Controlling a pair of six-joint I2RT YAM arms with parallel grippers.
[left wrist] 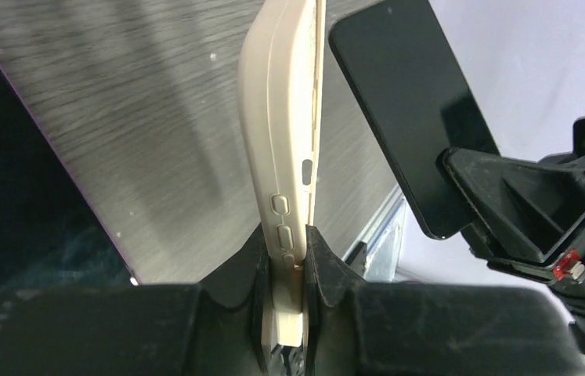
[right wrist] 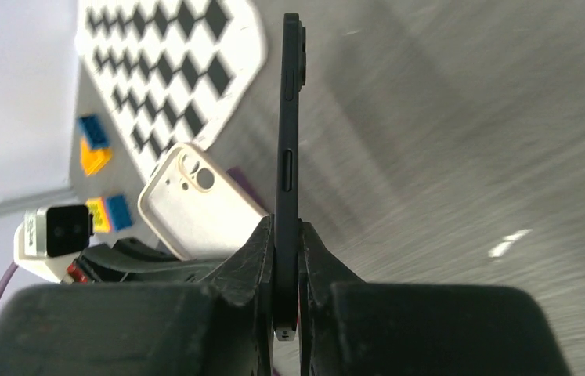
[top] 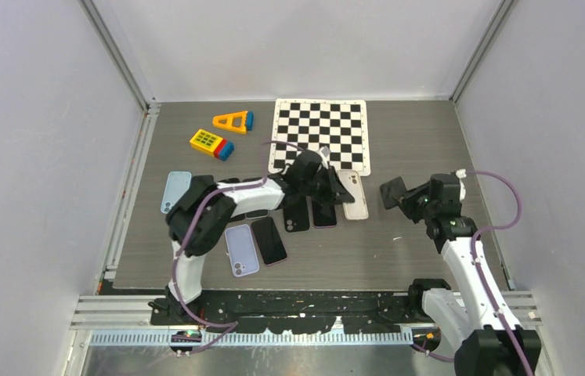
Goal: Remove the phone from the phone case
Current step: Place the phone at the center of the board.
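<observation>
The beige phone case [top: 357,197] is empty and stands on edge in the left wrist view [left wrist: 281,117]. My left gripper [left wrist: 287,239] is shut on its lower end. The black phone [top: 392,193] is out of the case and held apart from it, to its right. My right gripper [right wrist: 287,231] is shut on the phone's bottom edge, and the phone [right wrist: 289,117] stands edge-on between the fingers. In the left wrist view the phone [left wrist: 406,102] shows its dark face just right of the case. The case's back with its camera hole [right wrist: 195,207] shows in the right wrist view.
A checkerboard mat [top: 320,133] lies at the back of the table. A yellow-blue block [top: 211,143] and an orange triangle piece [top: 232,121] sit at the back left. Several other phones and cases lie under the left arm, among them a light blue case [top: 175,190] and a lavender phone [top: 241,249].
</observation>
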